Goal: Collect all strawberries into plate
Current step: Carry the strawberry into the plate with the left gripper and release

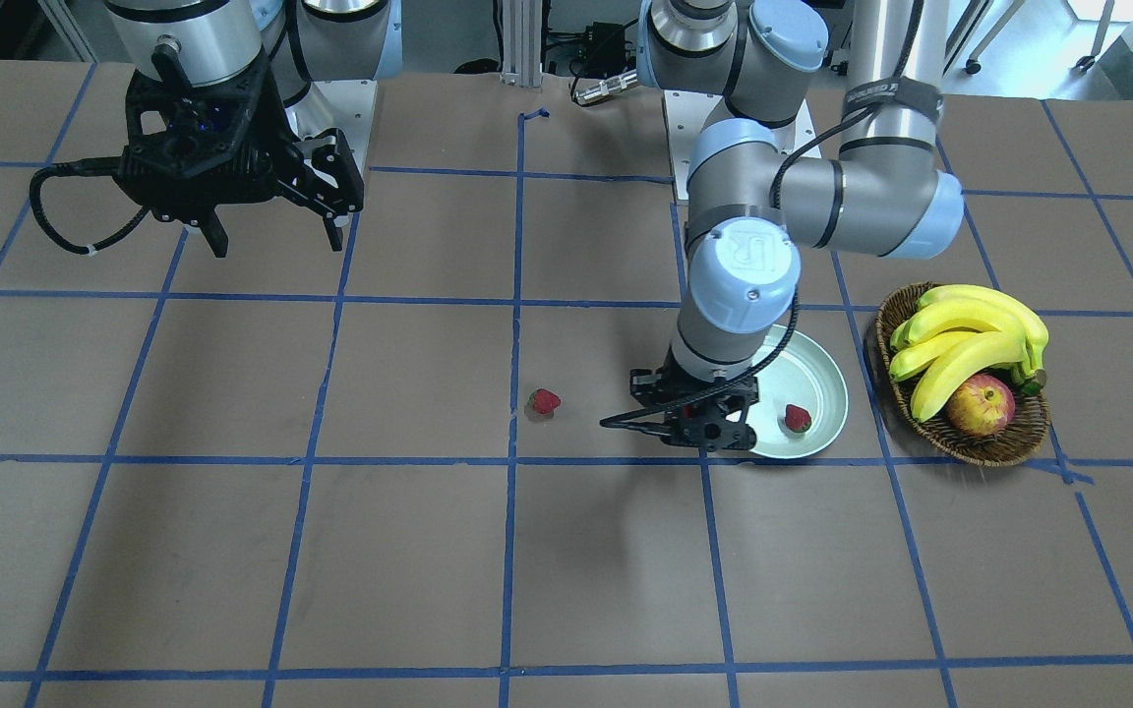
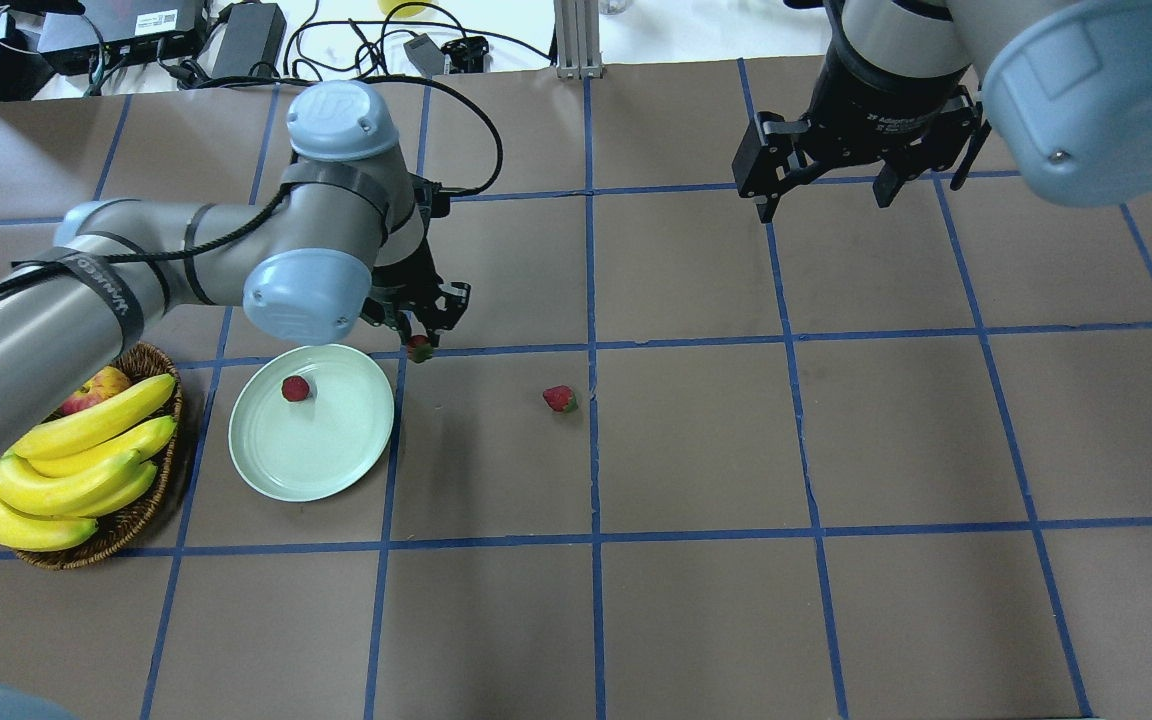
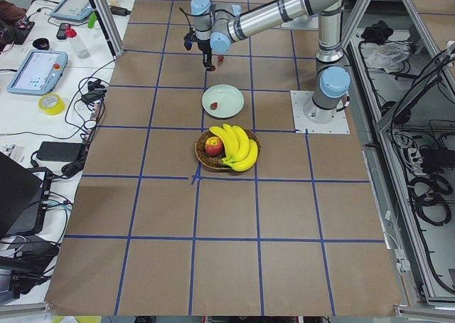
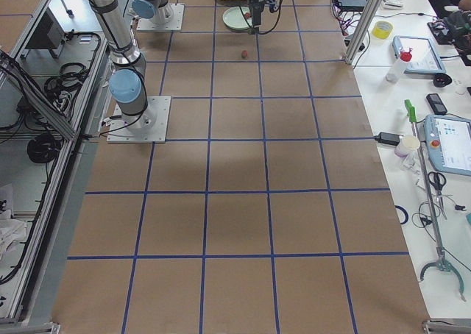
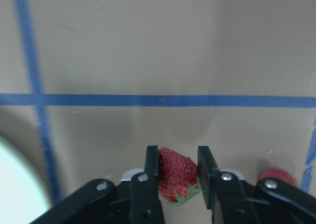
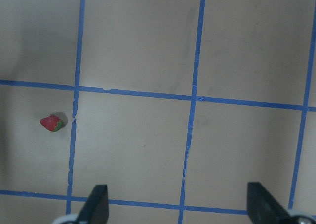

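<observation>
My left gripper (image 2: 422, 338) is shut on a strawberry (image 5: 177, 174), also seen from overhead (image 2: 420, 349). It holds it just above the table, beside the far right rim of the mint-green plate (image 2: 311, 440). A second strawberry (image 2: 295, 388) lies inside the plate. A third strawberry (image 2: 559, 399) lies on the table right of the plate, and also shows in the right wrist view (image 6: 52, 123) and the front view (image 1: 544, 401). My right gripper (image 2: 824, 203) hangs open and empty high over the far right of the table.
A brown wicker basket (image 2: 151, 505) with bananas (image 2: 76, 460) and a red-yellow apple (image 2: 96, 388) stands left of the plate, under my left arm. Blue tape lines grid the brown table. Cables and boxes lie beyond the far edge.
</observation>
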